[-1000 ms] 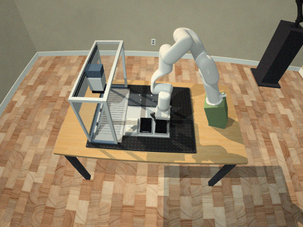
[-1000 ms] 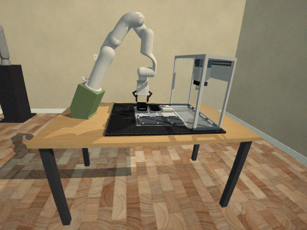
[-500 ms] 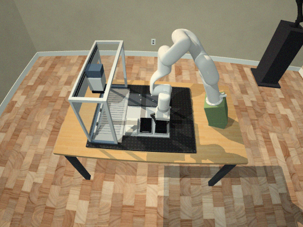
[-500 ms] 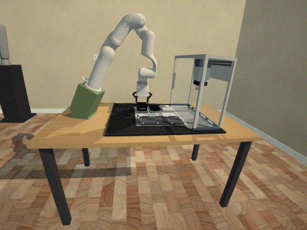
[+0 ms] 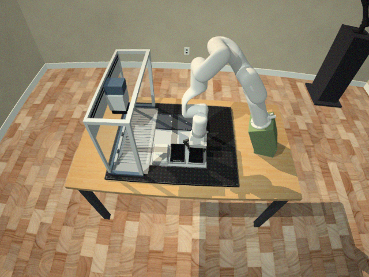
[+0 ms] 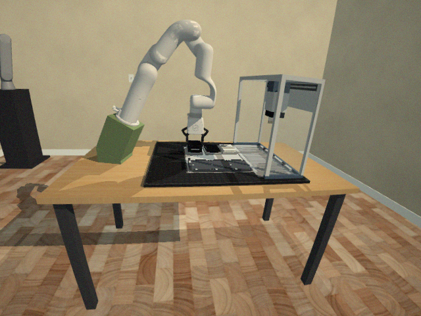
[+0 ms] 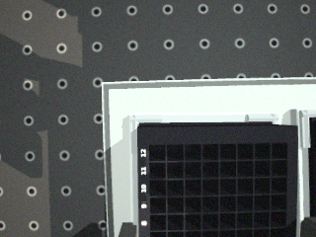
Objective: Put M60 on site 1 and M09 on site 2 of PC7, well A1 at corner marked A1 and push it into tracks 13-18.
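Gripper (image 5: 196, 152) (image 6: 195, 141) (image 7: 213, 228), fingers spread wide, holds nothing above black deep-well block M09 (image 5: 195, 156) (image 6: 195, 147) (image 7: 217, 185)

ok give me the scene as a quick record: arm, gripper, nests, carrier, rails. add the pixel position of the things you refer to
arm: reaching over the nest row
gripper (image 5: 196, 148) (image 6: 195, 139): open, around or just above the deep-well block, not closed on it
deep-well block M09 (image 5: 196, 155) (image 6: 195, 146) (image 7: 217, 183): in S1
M06 (image 5: 177, 152) (image 6: 212, 148): in S2
M60 (image 5: 160, 154) (image 6: 228, 149): in S3
carrier PC7 (image 5: 174, 121) (image 6: 219, 165): on apron, no plates aboard
rails (image 5: 138, 134) (image 6: 257, 157): no carrier in them
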Robot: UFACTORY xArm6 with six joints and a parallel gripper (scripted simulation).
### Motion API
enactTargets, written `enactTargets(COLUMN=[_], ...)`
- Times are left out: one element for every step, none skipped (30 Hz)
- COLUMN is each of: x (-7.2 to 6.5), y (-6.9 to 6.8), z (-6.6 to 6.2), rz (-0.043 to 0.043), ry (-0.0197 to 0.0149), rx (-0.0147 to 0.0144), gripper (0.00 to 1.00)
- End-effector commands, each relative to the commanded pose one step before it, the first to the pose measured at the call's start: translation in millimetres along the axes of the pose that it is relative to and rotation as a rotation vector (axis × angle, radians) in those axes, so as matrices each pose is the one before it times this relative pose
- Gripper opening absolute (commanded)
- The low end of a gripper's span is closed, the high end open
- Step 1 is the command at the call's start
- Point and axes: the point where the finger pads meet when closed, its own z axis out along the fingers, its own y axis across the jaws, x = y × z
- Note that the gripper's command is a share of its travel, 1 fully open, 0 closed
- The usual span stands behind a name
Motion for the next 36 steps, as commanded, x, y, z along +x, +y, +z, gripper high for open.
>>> enactTargets(x=[0.41, 0.0, 0.0, 0.0, 0.0, 0.0, 0.0, 0.0, 0.0, 0.0, 0.0, -0.01, 0.0, 0.0, 0.0, 0.0, 0.0, 0.0, 0.0, 0.0, 0.0, 0.0, 0.0, 0.0, 0.0, 0.0, 0.0, 0.0, -0.01, 0.0, 0.0, 0.0, 0.0, 0.0, 0.0, 0.01], y=[0.91, 0.0, 0.0, 0.0, 0.0, 0.0, 0.0, 0.0, 0.0, 0.0, 0.0, -0.02, 0.0, 0.0, 0.0, 0.0, 0.0, 0.0, 0.0, 0.0, 0.0, 0.0, 0.0, 0.0, 0.0, 0.0, 0.0, 0.0, -0.02, 0.0, 0.0, 0.0, 0.0, 0.0, -0.01, 0.03], z=[1.73, 0.67, 0.67, 0.67, 0.67, 0.67, 0.67, 0.67, 0.67, 0.0, 0.0, 0.69, 0.66, 0.66, 0.66, 0.67, 0.67, 0.67, 0.67, 0.67, 0.67, 0.67, 0.67, 0.67, 0.67, 0.67, 0.0, 0.0, 0.68, 0.66, 0.66, 0.66, 0.67, 0.67, 0.01, -0.03], rz=[0.0001, 0.0, 0.0, 0.0, 0.0, 0.0, 0.0, 0.0, 0.0, 0.0, 0.0, 0.0, 0.0, 0.0, 0.0, 0.0, 0.0, 0.0, 0.0, 0.0, 0.0, 0.0, 0.0, 0.0, 0.0, 0.0, 0.0, 0.0, 0.0, 0.0, 0.0, 0.0, 0.0, 0.0, 0.0, 0.0], ry=[0.00124, 0.0, 0.0, 0.0, 0.0, 0.0, 0.0, 0.0, 0.0, 0.0, 0.0, 0.0, 0.0, 0.0, 0.0, 0.0, 0.0, 0.0, 0.0, 0.0, 0.0, 0.0, 0.0, 0.0, 0.0, 0.0, 0.0, 0.0, 0.0, 0.0, 0.0, 0.0, 0.0, 0.0, 0.0, -0.00001], rx=[-0.00235, 0.0, 0.0, 0.0, 0.0, 0.0, 0.0, 0.0, 0.0, 0.0, 0.0, -0.00001, 0.00001, 0.00001, 0.0, 0.0, 0.0, 0.0, 0.0, 0.0, 0.0, 0.0, 0.0, 0.0, 0.0, 0.0, 0.0, 0.0, -0.00001, 0.00001, 0.00001, 0.0, 0.0, 0.0, -0.00001, 0.00002], gripper=[1.0, 1.0, 1.0, 1.0, 1.0, 1.0, 1.0, 1.0, 1.0, 1.0, 1.0, 1.0, 1.0, 1.0, 1.0, 1.0, 1.0, 1.0, 1.0, 1.0, 1.0, 1.0, 1.0, 1.0, 1.0, 1.0, 1.0, 1.0, 1.0, 1.0, 1.0, 1.0, 1.0, 1.0, 1.0, 1.0])
